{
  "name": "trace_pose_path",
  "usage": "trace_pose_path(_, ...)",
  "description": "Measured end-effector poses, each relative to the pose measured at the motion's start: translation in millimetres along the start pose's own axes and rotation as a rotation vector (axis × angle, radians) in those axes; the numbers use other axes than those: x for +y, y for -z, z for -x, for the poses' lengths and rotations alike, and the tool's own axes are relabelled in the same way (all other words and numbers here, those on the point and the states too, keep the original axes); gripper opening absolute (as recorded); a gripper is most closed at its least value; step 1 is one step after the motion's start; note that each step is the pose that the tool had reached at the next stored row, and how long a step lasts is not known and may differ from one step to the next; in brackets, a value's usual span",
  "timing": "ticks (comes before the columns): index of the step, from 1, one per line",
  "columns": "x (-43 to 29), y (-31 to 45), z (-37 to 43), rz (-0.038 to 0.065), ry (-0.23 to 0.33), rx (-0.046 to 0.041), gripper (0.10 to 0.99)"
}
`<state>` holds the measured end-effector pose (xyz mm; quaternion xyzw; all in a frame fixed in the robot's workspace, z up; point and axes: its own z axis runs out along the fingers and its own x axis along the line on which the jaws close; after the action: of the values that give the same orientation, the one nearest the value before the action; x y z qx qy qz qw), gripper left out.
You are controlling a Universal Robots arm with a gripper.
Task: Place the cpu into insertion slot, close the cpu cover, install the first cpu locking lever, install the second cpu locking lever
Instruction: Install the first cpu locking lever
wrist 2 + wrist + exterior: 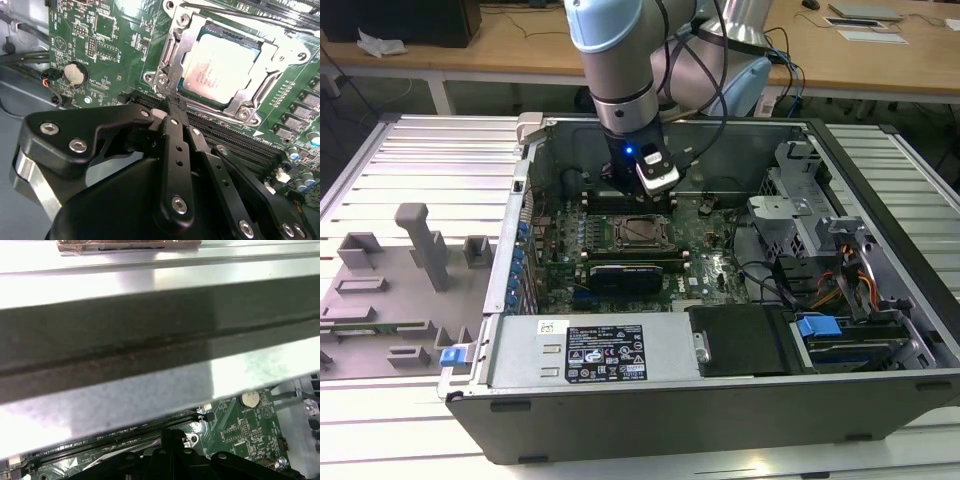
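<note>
Claw (172, 107) pinched shut (empty) beside cpu cover (172, 55) — pale cpu (220, 65) seated.

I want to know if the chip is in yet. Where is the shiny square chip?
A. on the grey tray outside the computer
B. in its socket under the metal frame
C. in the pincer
B: in the second wrist view the cpu lies flat in its socket, with the cpu cover down around it.
</note>
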<state>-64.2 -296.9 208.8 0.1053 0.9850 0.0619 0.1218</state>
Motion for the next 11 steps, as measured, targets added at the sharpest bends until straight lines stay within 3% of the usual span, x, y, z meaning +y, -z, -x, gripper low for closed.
trace_pose_path(2, 0.0, 0.0, 0.0, 0.0, 0.0, 0.0, 0.106)
trace_pose_path(3, 0.1, -0.2, 0.1, -0.002, -0.001, 0.0089, 0.106)
trace_pose_path(6, 0.2, -0.9, 1.0, -0.016, -0.006, 0.0596, 0.106)
trace_pose_path(10, 0.2, -0.9, 1.1, -0.018, -0.006, 0.063, 0.106)
trace_pose_path(11, 0.3, -0.9, 1.1, -0.024, -0.004, 0.0618, 0.106)
